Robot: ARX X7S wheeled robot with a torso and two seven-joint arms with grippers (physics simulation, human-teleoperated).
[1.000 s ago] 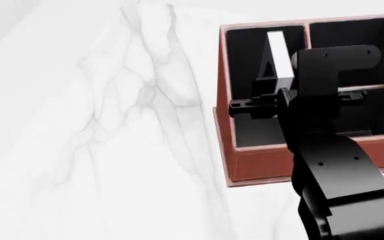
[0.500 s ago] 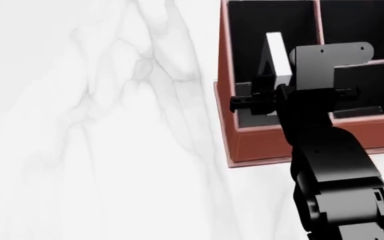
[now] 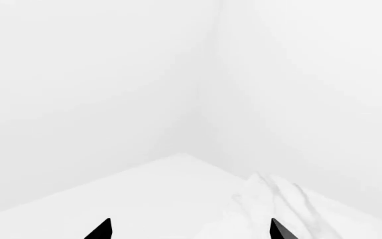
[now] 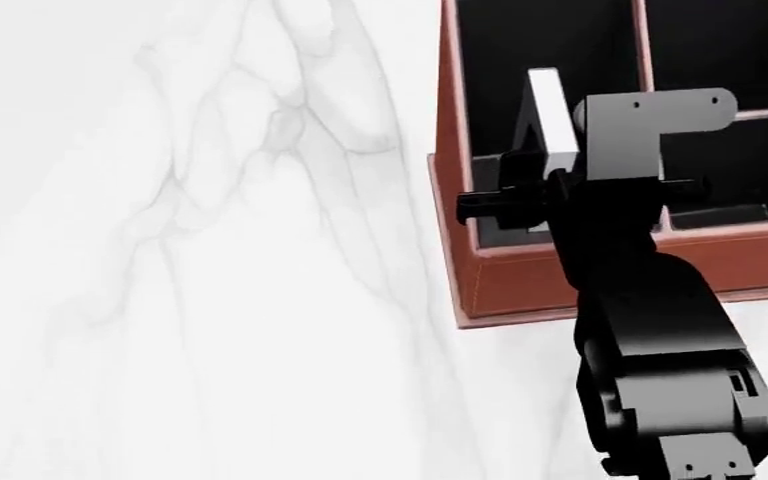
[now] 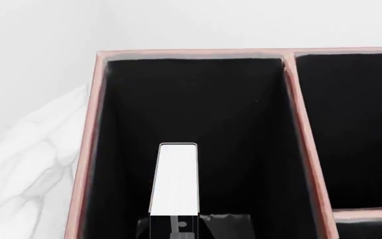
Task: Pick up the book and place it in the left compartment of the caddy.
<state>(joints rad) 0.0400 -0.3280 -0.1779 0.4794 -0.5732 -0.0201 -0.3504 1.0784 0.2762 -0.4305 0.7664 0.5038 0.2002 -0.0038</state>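
Head view shows the book (image 4: pixel 552 110) standing on edge just ahead of the right hand (image 4: pixel 544 195), pinched at its near end by the closed fingers, white page edge up, inside the left compartment (image 4: pixel 531 60) of the caddy (image 4: pixel 518 290). That arm reaches forward over the caddy's near wall. Only the left hand's (image 3: pixel 189 230) two fingertips show, apart and holding nothing, above the white desk (image 4: pixel 184 300).
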